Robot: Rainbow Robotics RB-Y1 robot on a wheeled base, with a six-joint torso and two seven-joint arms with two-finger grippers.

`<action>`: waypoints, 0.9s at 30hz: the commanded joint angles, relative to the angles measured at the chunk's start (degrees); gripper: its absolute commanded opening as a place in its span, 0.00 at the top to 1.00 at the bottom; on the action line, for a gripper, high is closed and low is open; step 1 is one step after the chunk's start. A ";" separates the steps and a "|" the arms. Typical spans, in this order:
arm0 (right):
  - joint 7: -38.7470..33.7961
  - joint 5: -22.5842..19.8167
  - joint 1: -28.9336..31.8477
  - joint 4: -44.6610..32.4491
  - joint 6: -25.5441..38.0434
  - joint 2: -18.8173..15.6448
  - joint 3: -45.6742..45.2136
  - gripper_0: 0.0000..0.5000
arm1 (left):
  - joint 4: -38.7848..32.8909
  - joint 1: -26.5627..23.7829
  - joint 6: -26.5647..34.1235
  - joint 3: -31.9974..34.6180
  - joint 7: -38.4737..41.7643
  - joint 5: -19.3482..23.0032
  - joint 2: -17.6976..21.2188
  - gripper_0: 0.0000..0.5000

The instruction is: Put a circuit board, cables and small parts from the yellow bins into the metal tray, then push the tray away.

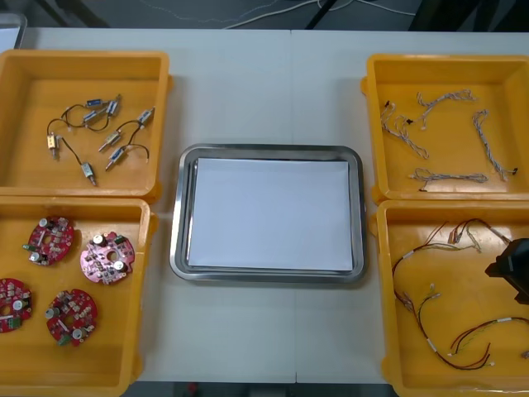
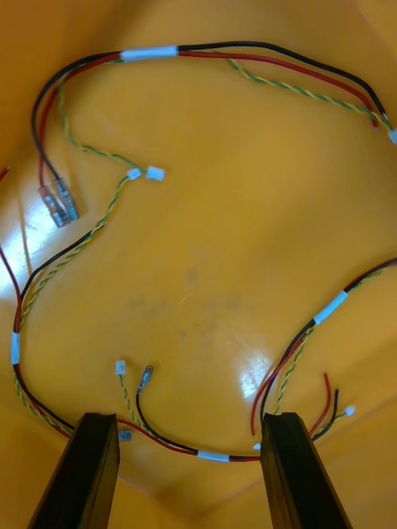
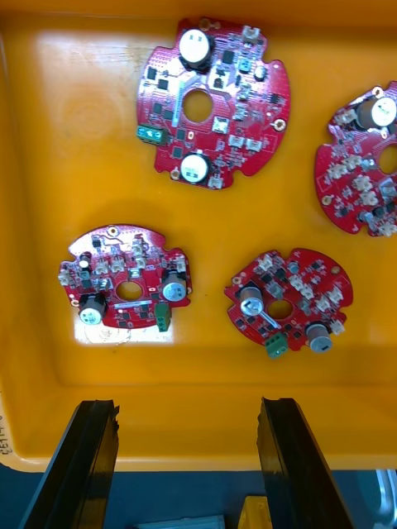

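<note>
The right gripper [image 2: 188, 426] hangs inside the near yellow bin [image 2: 215, 248] on the robot's right. Its black fingers [image 2: 91, 463] stand wide apart and grasp nothing. A thin red and black strand lies on the bin floor, crossing the gap between the fingers. More red and yellow cables [image 2: 149, 53] loop over the floor beyond the tips. In the front view this gripper [image 1: 514, 269] shows at the bin's outer side.

The left gripper [image 3: 186, 409] is also released, with its fingers [image 3: 95, 446] spread and nothing between them. It is poised at the rim of the near left bin [image 3: 50, 124]. Beyond its tips lie four round red circuit boards [image 3: 288, 302], flat and apart from each other; the closest two sit just past the fingers.

Between the bins the metal tray [image 1: 178, 248] rests on the light table [image 1: 248, 83], white inside, nothing in it. The far left bin [image 1: 83, 56] holds small metal parts [image 1: 103, 107] with black cables. The far right bin [image 1: 376, 124] holds twisted blue and white cables [image 1: 450, 176]
</note>
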 commanded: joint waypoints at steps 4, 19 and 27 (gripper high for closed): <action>-9.50 0.38 3.16 2.03 -1.31 0.35 0.62 0.00 | -1.55 1.70 -3.05 2.03 -3.32 -4.46 -2.89 0.00; -15.38 2.31 3.34 9.50 -5.61 1.59 0.62 0.00 | -1.28 4.60 -7.53 4.23 -8.94 -2.88 -3.95 0.00; -15.03 4.51 4.04 11.08 -6.93 3.69 0.62 0.00 | 1.79 6.71 -11.66 4.14 -15.01 -2.00 -6.06 0.00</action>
